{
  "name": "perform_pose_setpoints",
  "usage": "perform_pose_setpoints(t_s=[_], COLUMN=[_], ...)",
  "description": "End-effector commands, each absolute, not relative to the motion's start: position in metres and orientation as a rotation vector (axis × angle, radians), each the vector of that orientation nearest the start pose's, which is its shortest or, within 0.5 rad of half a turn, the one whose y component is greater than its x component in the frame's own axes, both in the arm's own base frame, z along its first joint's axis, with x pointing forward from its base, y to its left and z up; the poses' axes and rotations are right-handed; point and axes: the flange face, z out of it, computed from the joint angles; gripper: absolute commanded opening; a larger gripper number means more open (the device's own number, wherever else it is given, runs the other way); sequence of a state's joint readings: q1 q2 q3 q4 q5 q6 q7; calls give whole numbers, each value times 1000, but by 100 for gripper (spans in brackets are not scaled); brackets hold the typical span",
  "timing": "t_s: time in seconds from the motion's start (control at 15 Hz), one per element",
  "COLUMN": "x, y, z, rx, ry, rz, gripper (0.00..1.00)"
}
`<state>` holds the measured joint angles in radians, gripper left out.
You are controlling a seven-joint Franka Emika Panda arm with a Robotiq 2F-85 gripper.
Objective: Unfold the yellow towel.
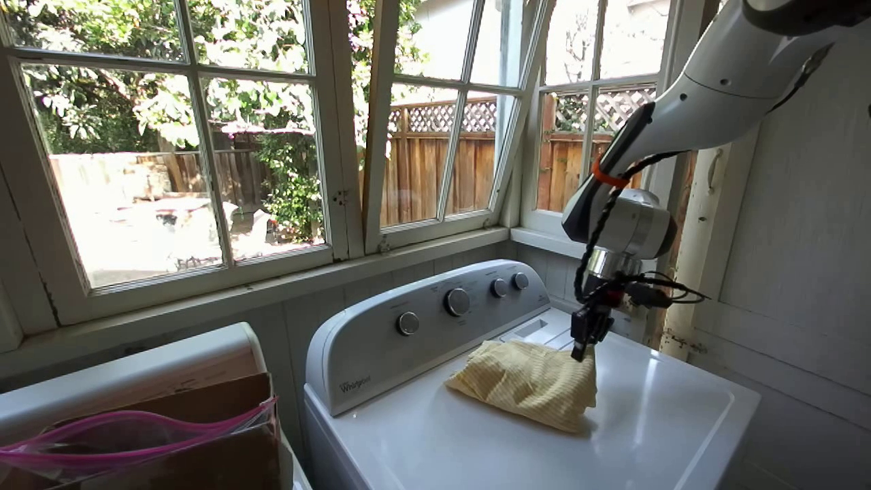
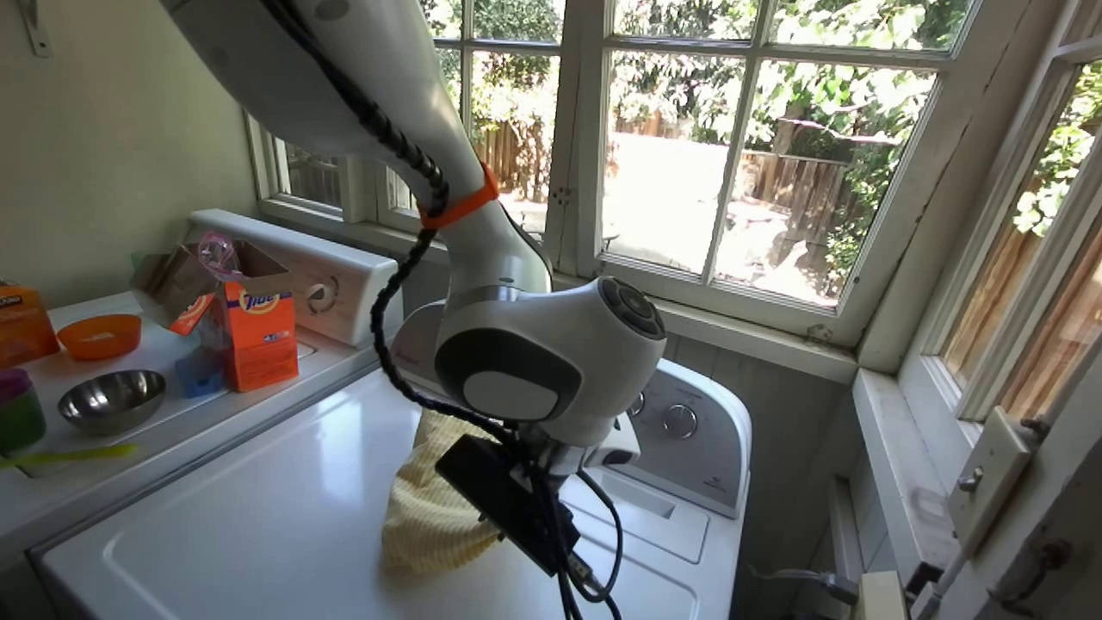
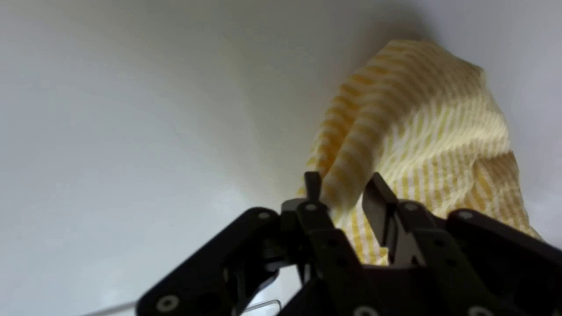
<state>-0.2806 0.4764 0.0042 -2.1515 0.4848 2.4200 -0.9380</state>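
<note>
I count one yellow towel (image 1: 524, 384), bunched and wrinkled on top of one white machine (image 1: 531, 463). It lies close to the grey Whirlpool panel (image 1: 371, 340), which carries four round knobs (image 1: 457, 301).

My arm (image 1: 721, 102) slants down from the upper right in an exterior view, bent near its end so that my end effector (image 3: 344, 184) points downward at the towel's edge. One orange band (image 1: 607, 175) circles the arm. In the wrist view my two fingers (image 3: 312, 186) stand apart, with a raised fold of the towel between them and a gap visible beside that fold; whether either finger presses on it, I cannot tell.

On the white machine (image 2: 370, 297) alongside I have one steel bowl (image 2: 112, 420), one orange bowl (image 2: 99, 338) and two orange boxes, one of them cut off by the view's edge. The Tide box (image 2: 263, 340) stands open, one pinkish plastic bag (image 2: 219, 255) in its top; the bag's contents I cannot make out. Just beside that box sits one blue object (image 2: 200, 373). Near the steel bowl are one green cup (image 2: 19, 426) and one yellow-green utensil (image 2: 77, 456).
</note>
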Motion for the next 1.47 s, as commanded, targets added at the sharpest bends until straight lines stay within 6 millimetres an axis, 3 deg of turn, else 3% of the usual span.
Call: perform_pose_setpoints(t_s=[0.0, 0.2, 0.4, 0.67, 0.87, 1.07, 1.4], x=[523, 521, 517, 514, 506, 494, 469], y=[-140, -133, -121, -78, -39, -2, 48], z=[166, 178, 206, 245, 258, 251, 207], rx=[-2763, -2719, -2655, -2513, -2393, -2265, -2083], ry=[-333, -322, -354, -543, -722, -874, -1057], rz=[61, 115, 121, 63, 122, 229, 455], gripper=[1, 0, 1, 1, 1, 1, 1])
